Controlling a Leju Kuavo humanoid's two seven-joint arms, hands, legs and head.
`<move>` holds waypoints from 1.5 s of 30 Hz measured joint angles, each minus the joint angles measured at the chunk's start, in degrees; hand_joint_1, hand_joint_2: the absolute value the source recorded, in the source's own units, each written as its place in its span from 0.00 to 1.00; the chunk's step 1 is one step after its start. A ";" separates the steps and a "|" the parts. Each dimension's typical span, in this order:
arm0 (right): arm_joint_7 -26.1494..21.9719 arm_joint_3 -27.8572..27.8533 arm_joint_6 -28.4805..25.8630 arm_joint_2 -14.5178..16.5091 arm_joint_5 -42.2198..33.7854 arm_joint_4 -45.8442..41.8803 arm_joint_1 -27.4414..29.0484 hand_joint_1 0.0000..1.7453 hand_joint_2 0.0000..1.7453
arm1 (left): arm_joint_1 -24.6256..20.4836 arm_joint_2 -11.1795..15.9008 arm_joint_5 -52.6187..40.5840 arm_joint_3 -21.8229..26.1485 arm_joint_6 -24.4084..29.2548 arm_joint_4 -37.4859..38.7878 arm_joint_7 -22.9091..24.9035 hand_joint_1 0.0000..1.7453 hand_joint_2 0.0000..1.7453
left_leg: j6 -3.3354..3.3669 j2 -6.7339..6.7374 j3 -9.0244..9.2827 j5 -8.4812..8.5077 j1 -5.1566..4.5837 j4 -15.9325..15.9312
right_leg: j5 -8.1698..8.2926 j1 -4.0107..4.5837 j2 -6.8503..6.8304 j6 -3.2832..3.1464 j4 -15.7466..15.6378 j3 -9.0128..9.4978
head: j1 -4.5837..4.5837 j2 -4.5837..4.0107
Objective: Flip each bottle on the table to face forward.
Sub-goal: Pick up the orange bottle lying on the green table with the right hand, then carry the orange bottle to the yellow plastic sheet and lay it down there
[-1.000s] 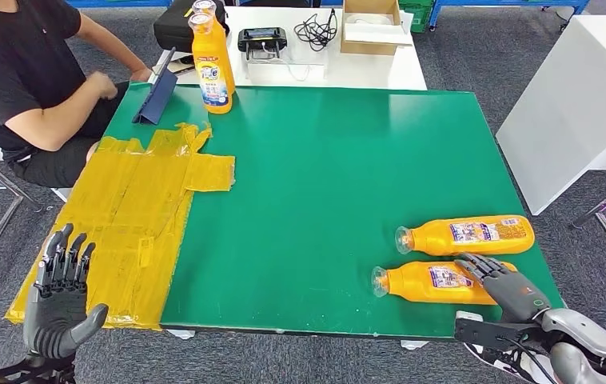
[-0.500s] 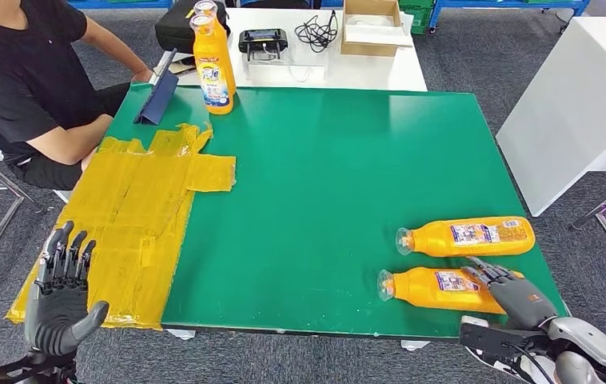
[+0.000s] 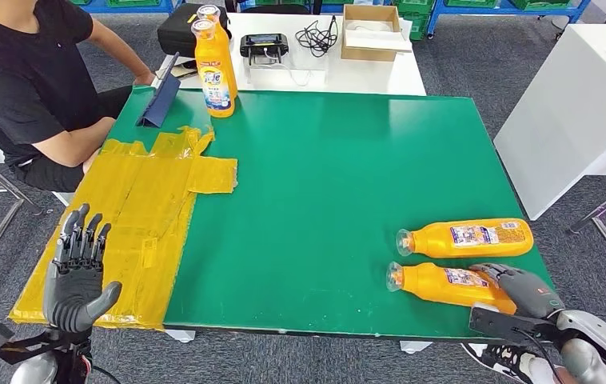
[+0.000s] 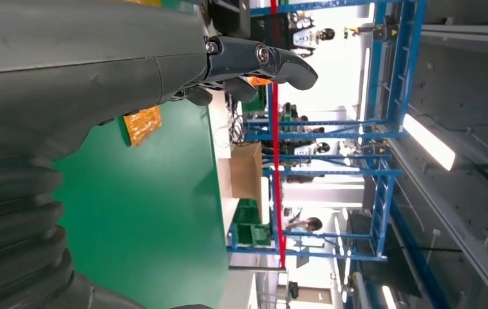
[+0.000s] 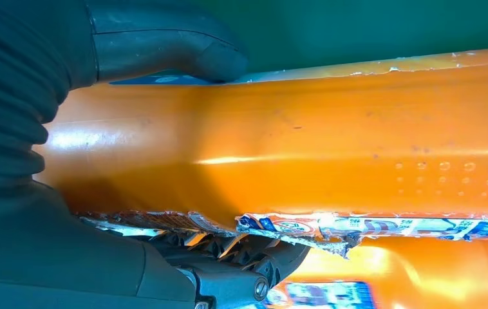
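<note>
Right hand (image 3: 524, 290) wraps the base of the near bottle (image 3: 444, 285), thumb under, fingers over its label. Second bottle (image 3: 466, 238) lies just beyond on the green counter (image 3: 324, 176). Left hand (image 3: 76, 276) hovers empty, fingers spread.

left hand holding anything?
No. In the head view the left hand is raised off the table's near left edge, fingers spread, nothing in it.

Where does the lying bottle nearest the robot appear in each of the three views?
Head view: near bottle lies at the table's front right edge, under the right hand.
Right wrist view: its orange body spans the frame.
Left wrist view: not in it.
Shared landmark: green table.
</note>
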 joint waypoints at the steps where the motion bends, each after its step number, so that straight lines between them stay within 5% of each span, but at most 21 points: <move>1: -0.01 -0.14 -0.01 0.02 0.04 0.90 -0.38 1.00 1.00 | -0.29 0.25 0.19 -0.32 0.13 0.32 0.01 0.00 1.00 | 0.04 0.00 0.07 -0.02 0.00 0.00 | -0.02 0.00 0.00 0.04 -0.03 0.09 | 0.01 0.00; 11: -4.67 -2.21 -0.03 3.92 -5.68 10.77 -5.25 1.00 1.00 | -3.06 2.05 0.91 -2.61 0.58 3.19 0.41 0.00 1.00 | 0.26 0.33 0.78 -0.32 0.15 -0.07 | -0.14 0.05 0.24 0.34 -0.32 0.95 | 0.06 0.00; 16: -12.41 -10.13 1.57 16.25 -21.27 14.99 -8.16 1.00 1.00 | -4.48 1.91 0.91 -4.77 -0.18 4.57 1.13 0.00 1.00 | 0.22 1.40 0.84 -0.37 0.25 -0.07 | 0.13 0.01 1.30 0.34 -0.31 0.80 | 0.02 0.00; 24: -14.11 -15.96 9.10 32.58 -28.11 15.19 -10.52 1.00 1.00 | -6.72 0.61 -1.14 -9.76 -0.19 6.90 1.34 0.00 1.00 | 0.05 0.73 -0.13 0.02 0.22 -0.05 | 0.14 0.04 0.80 0.38 0.04 -0.14 | 0.00 0.00; 35: -9.19 -6.60 8.92 48.68 -27.89 15.23 -19.83 1.00 1.00 | -8.55 -1.83 -3.96 -16.66 2.61 8.51 1.40 0.00 1.00 | -0.04 0.77 -0.62 0.08 0.18 -0.04 | 0.13 0.02 0.80 0.38 0.23 -0.79 | 0.01 0.00; 45: -8.57 2.45 9.10 54.23 -26.28 18.99 -21.72 1.00 1.00 | -9.33 -2.74 -4.15 -19.69 4.08 9.13 1.80 0.00 1.00 | -0.04 0.68 -0.73 0.07 0.16 -0.05 | 0.12 -0.01 0.76 0.37 0.21 -0.86 | 0.02 0.00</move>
